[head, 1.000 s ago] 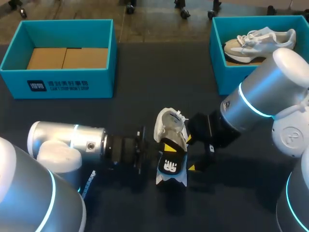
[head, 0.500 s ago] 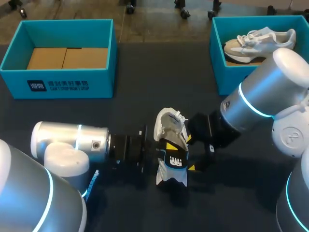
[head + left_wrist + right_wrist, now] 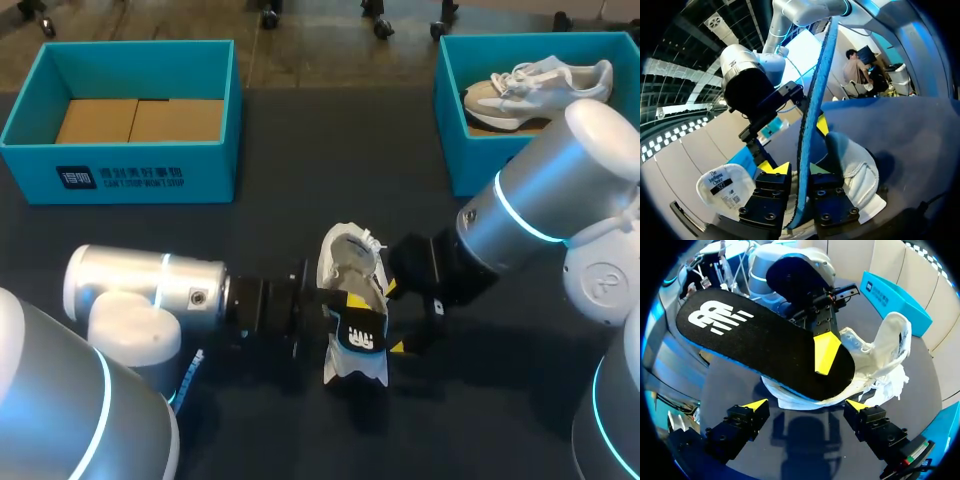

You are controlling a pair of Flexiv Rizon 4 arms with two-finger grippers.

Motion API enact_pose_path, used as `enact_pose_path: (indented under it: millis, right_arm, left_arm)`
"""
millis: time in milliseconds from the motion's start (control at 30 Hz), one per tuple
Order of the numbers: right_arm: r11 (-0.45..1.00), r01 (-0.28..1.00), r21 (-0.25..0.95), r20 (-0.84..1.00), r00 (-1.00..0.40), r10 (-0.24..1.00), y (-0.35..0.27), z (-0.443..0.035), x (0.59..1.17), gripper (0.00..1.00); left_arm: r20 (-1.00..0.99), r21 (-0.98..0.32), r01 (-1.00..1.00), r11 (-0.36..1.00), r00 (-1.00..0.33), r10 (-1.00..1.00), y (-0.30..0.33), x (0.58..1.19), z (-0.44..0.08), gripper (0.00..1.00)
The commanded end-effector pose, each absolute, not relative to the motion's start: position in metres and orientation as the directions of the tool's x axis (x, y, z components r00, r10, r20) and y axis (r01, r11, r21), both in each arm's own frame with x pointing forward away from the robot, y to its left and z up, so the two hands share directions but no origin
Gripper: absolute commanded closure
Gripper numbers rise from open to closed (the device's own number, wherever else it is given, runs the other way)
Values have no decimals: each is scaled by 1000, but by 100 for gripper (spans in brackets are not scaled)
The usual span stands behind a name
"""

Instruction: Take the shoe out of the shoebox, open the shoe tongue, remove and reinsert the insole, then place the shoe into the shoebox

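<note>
Mid-table, close in, left jaws are pinched tight on the insole (image 3: 811, 120), its end over the mouth of the shoe (image 3: 350, 260) on the table (image 3: 290, 190). Right jaws gape wide just beside it, gripping nothing. Far back: left box (image 3: 140, 175), and right box (image 3: 452, 150) holding a second shoe (image 3: 540, 82).
</note>
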State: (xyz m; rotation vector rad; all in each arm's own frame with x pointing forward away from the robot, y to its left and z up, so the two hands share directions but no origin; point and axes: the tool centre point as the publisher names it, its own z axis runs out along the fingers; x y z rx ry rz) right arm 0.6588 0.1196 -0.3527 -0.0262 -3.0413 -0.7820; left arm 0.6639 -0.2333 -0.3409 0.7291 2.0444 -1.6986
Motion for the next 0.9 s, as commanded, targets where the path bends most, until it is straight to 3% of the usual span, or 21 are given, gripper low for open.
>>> enact_pose_path:
  millis: [33,367,433,533,900]
  right_arm:
    - [876,16,482,4,-1000,16,120,-353,658,0]
    - [876,16,482,4,-1000,16,120,-353,658,0]
    - [876,16,482,4,-1000,16,120,-353,658,0]
    - [876,16,482,4,-1000,16,120,-353,658,0]
    - [876,16,482,4,-1000,16,120,-353,658,0]
  left_arm:
    - [-600,-776,615,137,-788,136,-232,655,-337,76]
    - [-633,-753,647,125,-762,135,-233,638,-326,75]
    - [-649,-739,662,129,-750,131,-233,634,-324,80]
    - [-676,-712,687,148,-727,120,-234,632,-322,100]
    - [-703,-677,701,225,-706,83,-233,641,-333,100]
